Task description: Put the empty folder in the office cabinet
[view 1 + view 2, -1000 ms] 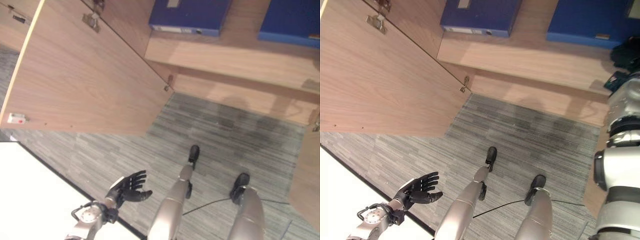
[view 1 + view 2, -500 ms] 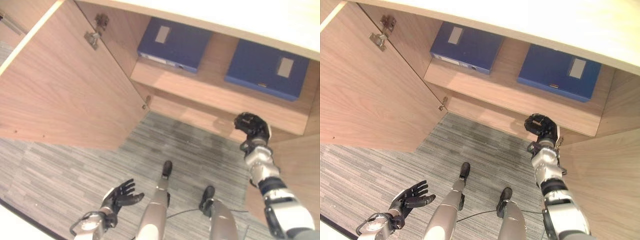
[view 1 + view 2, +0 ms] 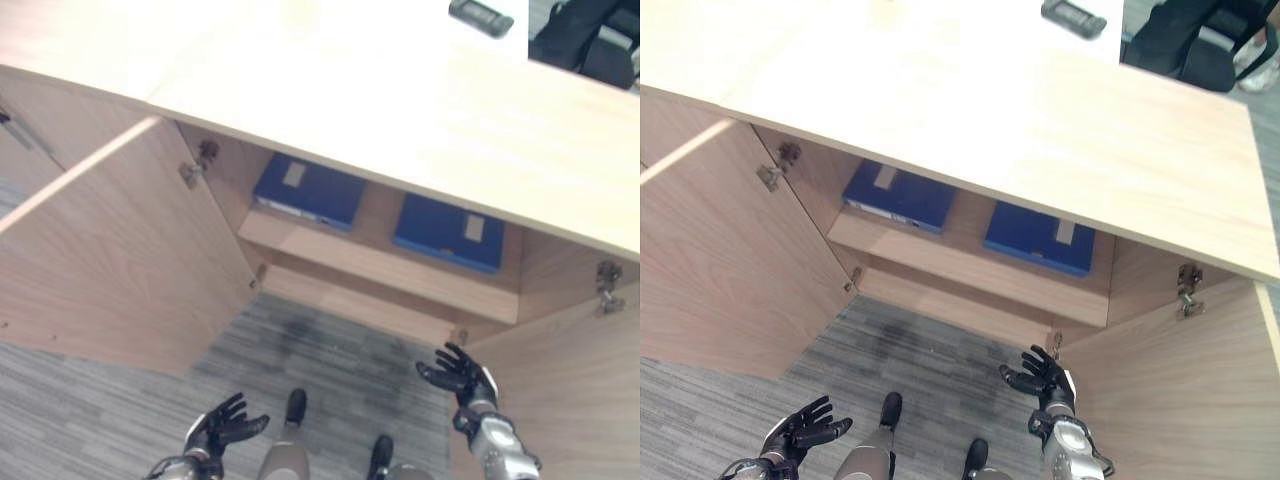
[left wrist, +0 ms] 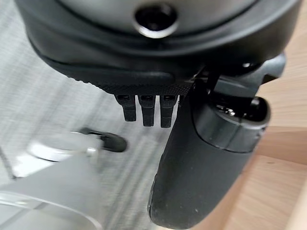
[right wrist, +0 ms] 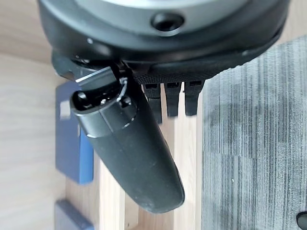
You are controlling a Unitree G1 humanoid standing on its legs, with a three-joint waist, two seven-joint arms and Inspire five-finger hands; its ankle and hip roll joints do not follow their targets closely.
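Two folders (image 3: pixel 310 190) (image 3: pixel 448 232) flat on shelf (image 3: pixel 385 270), gap between; doors (image 3: pixel 110 260) swung wide; left hand (image 3: pixel 222 428), right hand (image 3: pixel 458 372) spread, empty, above carpet (image 3: pixel 310 355).

My way into the cabinet (image 3: pixel 970 275) at frame centre is open between the left door (image 3: pixel 725 250) and the right door (image 3: pixel 1170 380). Two blue folders (image 3: pixel 898 195) (image 3: pixel 1040 235) take up the shelf's left and right; bare board shows between them and along its front edge.
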